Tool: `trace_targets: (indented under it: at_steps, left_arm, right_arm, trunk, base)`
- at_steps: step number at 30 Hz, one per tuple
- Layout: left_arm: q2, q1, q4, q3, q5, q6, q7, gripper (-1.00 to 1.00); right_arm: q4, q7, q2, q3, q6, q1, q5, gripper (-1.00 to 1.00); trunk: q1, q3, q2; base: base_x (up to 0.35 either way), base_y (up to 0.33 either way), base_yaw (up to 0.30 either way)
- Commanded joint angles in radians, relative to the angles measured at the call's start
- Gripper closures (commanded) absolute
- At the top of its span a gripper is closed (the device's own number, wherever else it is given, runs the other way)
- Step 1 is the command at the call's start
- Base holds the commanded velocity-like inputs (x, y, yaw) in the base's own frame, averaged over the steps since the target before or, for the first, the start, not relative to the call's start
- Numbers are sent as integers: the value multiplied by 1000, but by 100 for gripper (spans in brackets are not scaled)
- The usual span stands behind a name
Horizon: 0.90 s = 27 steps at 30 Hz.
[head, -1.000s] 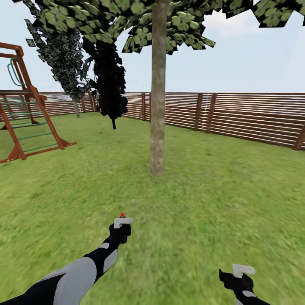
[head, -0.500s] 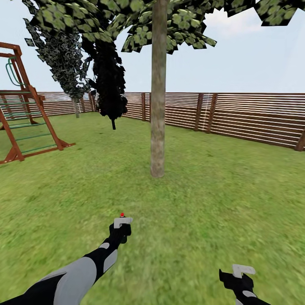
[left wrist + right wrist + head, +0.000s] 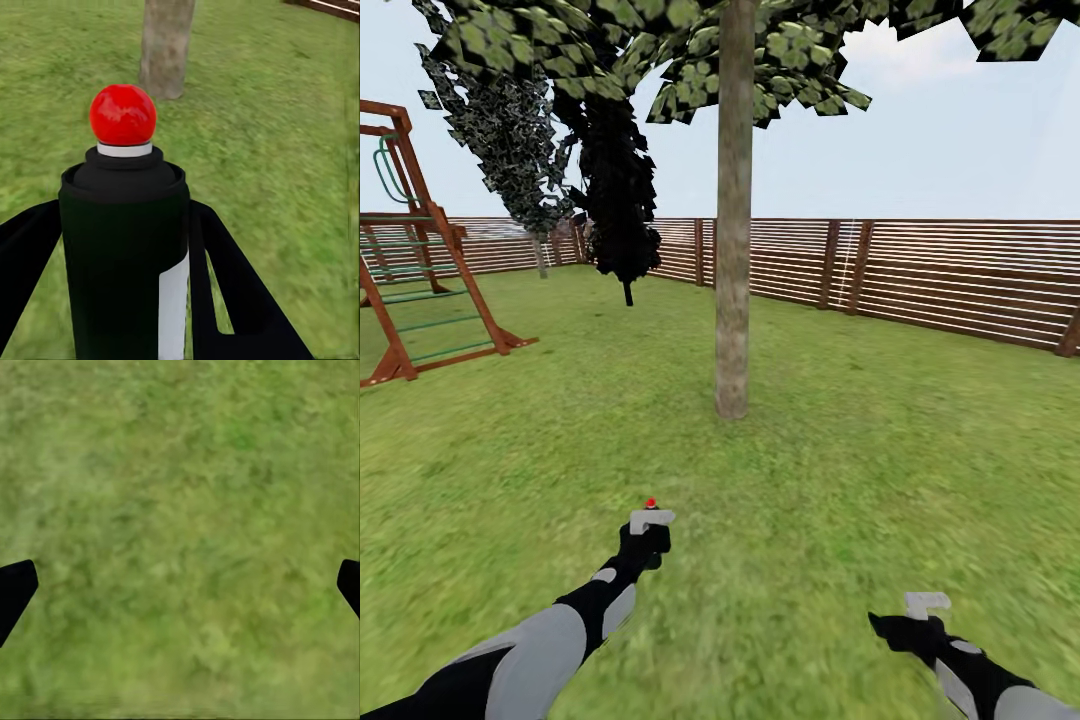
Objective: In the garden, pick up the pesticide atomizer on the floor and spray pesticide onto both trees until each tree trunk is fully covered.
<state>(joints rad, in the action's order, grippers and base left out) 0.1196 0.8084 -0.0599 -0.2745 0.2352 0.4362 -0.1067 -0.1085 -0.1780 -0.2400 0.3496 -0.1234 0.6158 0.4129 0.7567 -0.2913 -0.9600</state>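
Motion since the earlier frames belongs mostly to the right arm: the right gripper [image 3: 920, 622] has lifted and slid a little nearer the tree trunk [image 3: 733, 250], with more grey forearm now in the head view. It carries nothing, and its finger tips [image 3: 13, 589] sit far apart over bare lawn [image 3: 180, 525].

The left gripper [image 3: 647, 535] has barely shifted, perhaps a touch higher. Its fingers [image 3: 232, 300] are clamped on both sides of the pesticide atomizer [image 3: 124, 247] (black body, white label strip, a red ball on top here), which is held short of the trunk's foot and aimed at it.

The trunk, the fence [image 3: 920, 280] behind it and the play tower [image 3: 415, 270] off to its left sit where they were half a second ago, so the base has likely stopped. My guess is that spraying this trunk comes next.
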Motion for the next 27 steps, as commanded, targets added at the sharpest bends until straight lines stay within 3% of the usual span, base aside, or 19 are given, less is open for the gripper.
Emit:
trace_targets:
  at_steps: [1, 3, 4, 5, 9, 12, 14, 15, 16, 18, 21, 23, 25, 26, 27]
  left_arm:
    - [-4, 0, -58, 0, -1, -95, -85, 100]
    - [-23, 0, -194, 1, -1, -301, -233, 100]
    - [-37, 0, -286, 1, -1, -403, -335, 100]
    - [-43, 0, -329, 1, -1, -444, -396, 100]
    - [-50, 0, -403, 1, -1, -505, -607, 100]
    - [-52, 0, -412, 1, -1, -511, -674, 100]
    - [-52, 0, -414, 2, -1, -507, -690, 100]
    - [-50, 0, -415, 2, -2, -498, -693, 100]
    - [-49, 0, -414, 3, -1, -456, -696, 100]
    - [-48, 0, -410, 2, -2, -388, -699, 100]
    - [-43, 0, -409, 0, -1, -344, -737, 100]
    - [-41, 0, -408, 0, -2, -334, -776, 100]
    - [-36, 0, -408, 0, -1, -330, -795, 100]
    - [-31, 0, -408, 0, -1, -329, -801, 100]
    - [-29, 0, -408, -1, -1, -328, -803, 100]
  right_arm:
    - [-101, -65, -50, 2, 143, 33, -2, -100]
    - [-220, -126, -103, 2, 254, 79, -3, -100]
    - [-264, -191, -128, 2, 315, 139, -3, -100]
    - [-280, -250, -140, 2, 351, 183, -4, -100]
    - [-305, -512, -158, 1, 415, 342, -4, -100]
    - [-312, -703, -156, 0, 427, 443, 1, -100]
    - [-317, -781, -119, 0, 430, 484, 5, -100]
    - [-322, -814, -87, 0, 430, 495, 5, -100]
    - [-335, -852, -35, 0, 431, 505, 2, -100]
    - [-362, -890, 28, 1, 433, 511, 1, -100]
    - [-401, -984, 117, 2, 434, 514, 0, -100]
    - [-412, -1018, 162, 3, 435, 514, -1, -100]
    - [-416, -1032, 185, 5, 435, 515, -2, -100]
    - [-418, -1037, 192, 6, 435, 515, -3, 100]
    - [-418, -1038, 196, 6, 435, 515, -4, 100]
  trunk:
    - [0, 0, 0]
    - [0, 0, 0]
    - [0, 0, 0]
    - [0, 0, 0]
    - [0, 0, 0]
    - [0, 0, 0]
    - [0, 0, 0]
    - [0, 0, 0]
    - [0, 0, 0]
    - [0, 0, 0]
    - [0, 0, 0]
    - [0, 0, 0]
    - [0, 0, 0]
    - [0, 0, 0]
    - [0, 0, 0]
  base:
    - [0, 0, 0]
    - [0, 0, 0]
    - [0, 0, 0]
    - [0, 0, 0]
    - [0, 0, 0]
    - [0, 0, 0]
    - [0, 0, 0]
    - [0, 0, 0]
    - [0, 0, 0]
    - [0, 0, 0]
    - [0, 0, 0]
    - [0, 0, 0]
    - [0, 0, 0]
    - [0, 0, 0]
    - [0, 0, 0]
